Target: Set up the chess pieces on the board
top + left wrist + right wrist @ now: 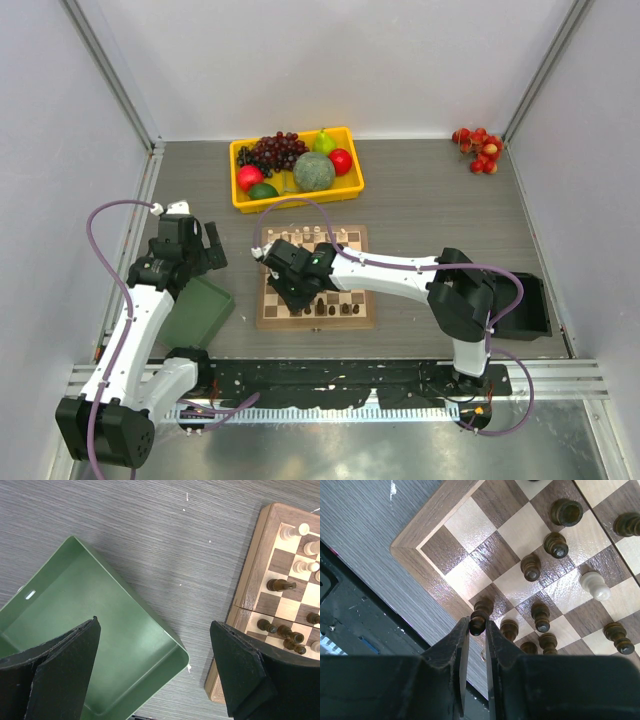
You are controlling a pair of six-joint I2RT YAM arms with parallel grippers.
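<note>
- Presently, right end effector (477, 626): clenched on a dark brown chessman (481, 612), fingers pinching its head; whether its base touches the wood cannot be told.
- Held chessman's location: over the board (420, 536), close to one corner, in the row beside the rim.
- Other chess pieces (540, 616): dark brown ones standing on nearby squares, just beside the held one; one pale chessman (594, 585) among them.
- Far row of the board, top view: pale pieces (322, 236) lined up.
- Left end effector (155, 623): released, fingers spread wide, grasping nothing, hanging above the edge of a green tray (102, 565), left of the board.
- Desk (420, 210): carries the board at centre, with a yellow tray (300, 198) of fruit behind it, a red fruit cluster (478, 148) at the far right corner and a black bin (528, 308) on the right.
</note>
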